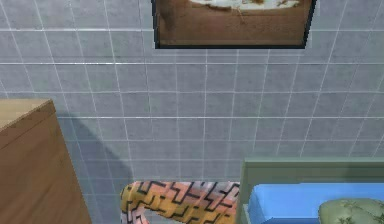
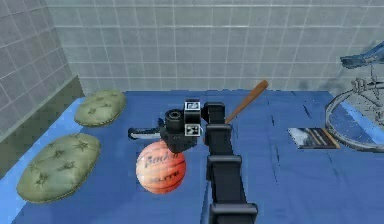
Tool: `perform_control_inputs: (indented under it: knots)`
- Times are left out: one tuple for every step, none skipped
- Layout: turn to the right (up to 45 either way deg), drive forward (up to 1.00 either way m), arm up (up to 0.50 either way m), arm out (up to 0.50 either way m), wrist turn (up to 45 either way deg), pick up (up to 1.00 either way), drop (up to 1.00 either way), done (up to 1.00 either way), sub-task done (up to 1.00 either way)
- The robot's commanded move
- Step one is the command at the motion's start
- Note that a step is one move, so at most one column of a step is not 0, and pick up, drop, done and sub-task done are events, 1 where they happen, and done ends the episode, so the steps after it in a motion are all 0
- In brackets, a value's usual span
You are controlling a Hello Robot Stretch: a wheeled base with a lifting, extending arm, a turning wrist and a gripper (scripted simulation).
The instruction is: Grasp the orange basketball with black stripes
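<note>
An orange basketball with dark stripes (image 2: 161,168) lies on the blue bed cover (image 2: 290,185) in the arm side view, left of the middle. The dark arm bar (image 2: 228,175) rises from the bottom edge to two white marker squares (image 2: 201,108). Left of them is the gripper (image 2: 135,131), its dark body just above the ball and its thin fingers pointing left. The ball rests on the bed right below the gripper. I cannot tell whether the gripper touches the ball or holds anything.
Two green star-patterned pillows (image 2: 62,166) (image 2: 100,108) lie left of the ball. A wooden baseball bat (image 2: 246,102), a small book (image 2: 312,138) and a wire wheel (image 2: 358,110) lie to the right. Grey tiled walls (image 1: 200,100) stand behind. The forward view has a framed picture (image 1: 233,22), a wooden cabinet (image 1: 30,165) and a patterned cloth (image 1: 180,202).
</note>
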Motion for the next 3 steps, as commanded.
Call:
perform_control_inputs:
  knots:
    - [0.0, 0.0, -0.3, 0.0, 0.0, 0.0, 0.0, 0.0, 0.0]
    - [0.0, 0.0, 0.0, 0.0, 0.0, 1.0, 0.0, 0.0, 0.0]
    - [0.0, 0.0, 0.1, 0.0, 0.0, 0.0, 0.0, 0.0, 0.0]
